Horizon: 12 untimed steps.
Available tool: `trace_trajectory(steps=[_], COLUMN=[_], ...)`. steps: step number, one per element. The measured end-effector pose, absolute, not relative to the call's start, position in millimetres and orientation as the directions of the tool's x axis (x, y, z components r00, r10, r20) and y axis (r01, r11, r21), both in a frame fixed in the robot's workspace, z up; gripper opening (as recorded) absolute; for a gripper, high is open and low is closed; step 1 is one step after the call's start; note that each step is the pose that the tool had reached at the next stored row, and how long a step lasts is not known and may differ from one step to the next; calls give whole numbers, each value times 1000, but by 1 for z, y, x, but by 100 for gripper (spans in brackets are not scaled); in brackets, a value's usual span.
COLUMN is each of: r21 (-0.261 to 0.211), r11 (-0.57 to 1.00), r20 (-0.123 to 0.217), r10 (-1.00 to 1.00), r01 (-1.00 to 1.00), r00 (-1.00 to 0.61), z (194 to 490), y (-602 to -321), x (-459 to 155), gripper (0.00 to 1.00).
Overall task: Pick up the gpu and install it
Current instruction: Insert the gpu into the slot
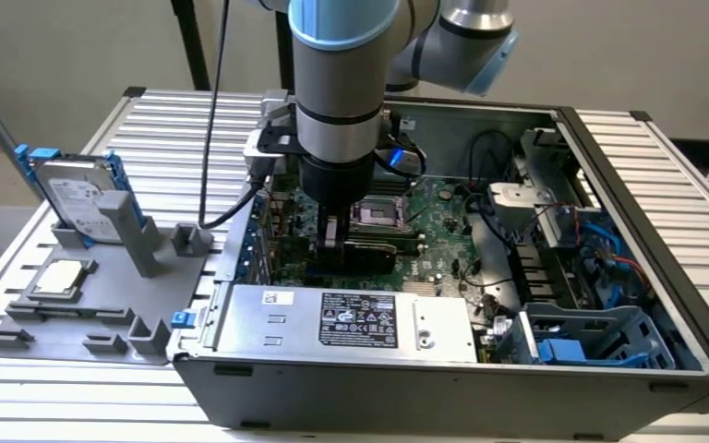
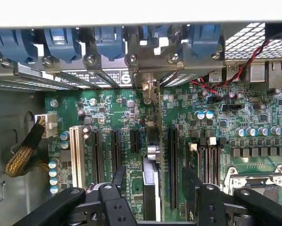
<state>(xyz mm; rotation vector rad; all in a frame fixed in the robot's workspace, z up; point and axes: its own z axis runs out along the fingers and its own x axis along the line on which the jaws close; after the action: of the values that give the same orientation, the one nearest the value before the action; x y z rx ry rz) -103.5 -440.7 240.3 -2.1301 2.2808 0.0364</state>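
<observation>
A: Start at the exterior view's left. What do you have there?

B: You have a grey fixture tray (image 1: 96, 318) near the bench's (image 1: 650, 152) left edge. A silver hard drive with blue rails (image 1: 78, 198) stands upright in it, and a small square processor chip (image 1: 59, 279) lies flat just in front of the drive.

A: And moving right?

B: You reach the open computer case (image 1: 453, 388), its power supply (image 1: 354, 323) along the near wall. The arm (image 1: 342, 83) comes straight down into the case, over the motherboard (image 1: 441, 240).

A: Where is the gpu?

B: Your gpu (image 2: 150, 188) is edge-on between the claw (image 2: 152, 190) fingers (image 2: 117, 181), standing upright above the board. In the wrist view it lines up with the row of expansion slots (image 2: 171, 165), its far end pointing at the rear bracket openings with the blue latches (image 2: 108, 40). You cannot tell from these views whether its edge touches a slot.

A: State of the claw?

B: Narrow, closed on the card from both faces.

A: Farther right?

B: You see the processor socket (image 1: 373, 214) beside the arm, then cables and a blue drive cage (image 1: 589, 337) at the case's right end.
</observation>
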Motion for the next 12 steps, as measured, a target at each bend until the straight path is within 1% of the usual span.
trace_trajectory(steps=[12], r21=[3], r11=[68], r20=[-31], r10=[-997], r01=[-998], r00=[-68], z=[240], y=[-441], x=[-103], gripper=[60])
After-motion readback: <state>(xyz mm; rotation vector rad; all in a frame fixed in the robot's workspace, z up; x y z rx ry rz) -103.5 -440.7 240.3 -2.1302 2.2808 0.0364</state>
